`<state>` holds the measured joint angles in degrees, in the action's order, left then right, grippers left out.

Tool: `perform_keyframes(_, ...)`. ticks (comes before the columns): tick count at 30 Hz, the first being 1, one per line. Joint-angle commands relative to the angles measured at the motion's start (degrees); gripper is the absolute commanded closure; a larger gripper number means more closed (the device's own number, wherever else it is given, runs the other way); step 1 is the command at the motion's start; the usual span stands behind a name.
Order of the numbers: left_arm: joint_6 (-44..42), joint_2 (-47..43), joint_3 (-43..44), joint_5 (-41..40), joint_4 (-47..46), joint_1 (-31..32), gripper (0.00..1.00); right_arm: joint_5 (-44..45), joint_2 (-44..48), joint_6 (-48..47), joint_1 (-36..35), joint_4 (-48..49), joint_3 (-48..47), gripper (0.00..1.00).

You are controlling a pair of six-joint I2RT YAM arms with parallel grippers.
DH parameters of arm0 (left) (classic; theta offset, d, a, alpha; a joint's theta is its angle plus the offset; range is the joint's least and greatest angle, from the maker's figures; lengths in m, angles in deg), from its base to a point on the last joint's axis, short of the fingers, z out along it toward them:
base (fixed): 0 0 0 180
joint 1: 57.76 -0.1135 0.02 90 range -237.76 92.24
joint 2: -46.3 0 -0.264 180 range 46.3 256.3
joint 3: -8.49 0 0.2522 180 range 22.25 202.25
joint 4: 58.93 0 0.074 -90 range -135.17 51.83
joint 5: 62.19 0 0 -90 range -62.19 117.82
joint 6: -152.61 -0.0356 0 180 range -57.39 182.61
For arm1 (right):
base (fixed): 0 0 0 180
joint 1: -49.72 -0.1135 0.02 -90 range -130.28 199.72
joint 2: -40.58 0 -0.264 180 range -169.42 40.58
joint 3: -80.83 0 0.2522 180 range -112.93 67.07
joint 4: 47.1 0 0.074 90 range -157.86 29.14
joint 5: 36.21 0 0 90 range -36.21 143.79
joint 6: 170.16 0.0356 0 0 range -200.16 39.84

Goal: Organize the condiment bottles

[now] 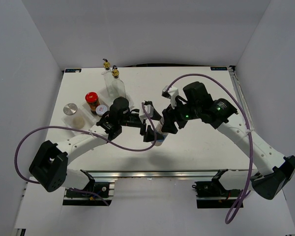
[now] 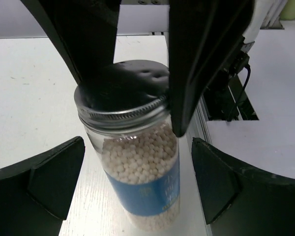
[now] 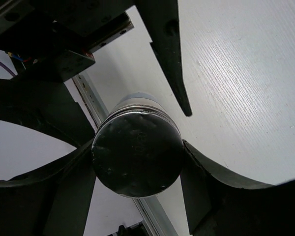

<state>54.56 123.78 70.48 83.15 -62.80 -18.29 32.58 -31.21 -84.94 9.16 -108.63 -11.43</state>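
A silver-lidded shaker (image 2: 140, 167) with white beads and a blue label is held in the air above the middle of the table. My right gripper (image 3: 137, 157) is shut on the shaker's lid (image 3: 136, 153) from above. Its black fingers (image 2: 196, 64) come down on either side of the lid in the left wrist view. My left gripper (image 2: 137, 184) is open around the shaker's body, with both fingers (image 2: 54, 184) apart from the glass. In the top view the two grippers meet at mid-table, left (image 1: 150, 132) and right (image 1: 163, 125).
At the back left stand two tall glass bottles with gold tops (image 1: 114, 81), a red-capped jar (image 1: 91, 100) and a silver-lidded shaker (image 1: 70, 109) (image 1: 102, 111). The table's front rail (image 1: 152, 174) runs well below the held shaker. A purple cable (image 1: 206, 78) loops above the right arm.
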Motion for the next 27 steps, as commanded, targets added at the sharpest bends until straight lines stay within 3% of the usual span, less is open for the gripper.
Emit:
perform_keyframes(1, 6.71, 0.31, 0.38, -1.96, -8.45, 0.53, 0.02, -2.69, 0.6, -0.15, -0.23, 5.58, -3.59, 1.0)
perform_keyframes(2, 7.43, 0.4, 0.38, -2.59, -9.08, 0.53, 0.02, -2.96, 0.77, -0.06, -0.23, 5.67, -3.68, 1.0)
perform_keyframes(5, 9.37, 0.66, 0.64, -3.56, -10.23, 0.53, 0.18, -4.44, 0.95, -0.41, -0.31, 6.46, -3.41, 1.0)
perform_keyframes(6, 10.16, 0.92, 0.73, -3.91, -11.19, 0.53, 0.3, -4.54, 0.95, -0.5, -0.31, 6.55, -3.41, 1.0)
perform_keyframes(7, 11.99, 1.36, 0.81, -4.35, -11.81, 0.53, 0.52, -4.19, 0.86, -0.32, -0.31, 6.55, -3.5, 1.0)
perform_keyframes(8, 11.84, 1.54, 1.77, -6.01, -10.68, 0.53, 0.66, -2.54, 0.95, -0.06, -0.31, 6.37, -3.76, 0.98)
perform_keyframes(9, 11.05, 1.63, 2.22, -6.98, -9.02, 0.53, 0.75, -1.56, 0.95, 0.64, -0.31, 6.28, -3.85, 0.7)
perform_keyframes(10, 9.65, 1.63, 2.48, -7.77, -6.74, 0.53, 0.85, -0.33, 1.04, 1.08, -0.4, 6.37, -3.94, 0.54)
perform_keyframes(11, 9.55, 1.28, 2.31, -9.44, -6.37, 0.53, 0.87, 1.07, 1.56, 1.35, -0.31, 6.72, -3.94, 0.14)
perform_keyframes(13, 9.28, 0.49, 1.79, -11.29, -5.84, 0.53, 0.96, 2.66, 3.05, 2.92, -0.4, 9.34, -3.68, 0.1)
perform_keyframes(22, 11.39, -1.8, -0.94, -14.02, -7.42, 0.53, 0.98, 9.96, 7.1, 6.44, -0.23, 14.63, -2.36, 0.11)
perform_keyframes(25, 12.53, -2.41, -1.38, -15.77, -8.38, 0.53, 0.98, 17.92, 8.67, 7.84, -0.23, 15.95, -0.87, 0.11)
perform_keyframes(26, 12.8, -2.5, -1.38, -16.65, -8.39, 0.53, 0.88, 20.31, 9.29, 8.29, -0.23, 17.34, -0.08, 0.11)
perform_keyframes(27, 13.41, -2.76, -1.38, -19.01, -8.04, 0.53, 0.85, 23.38, 9.99, 8.81, -0.23, 17.97, 0.62, 0.11)
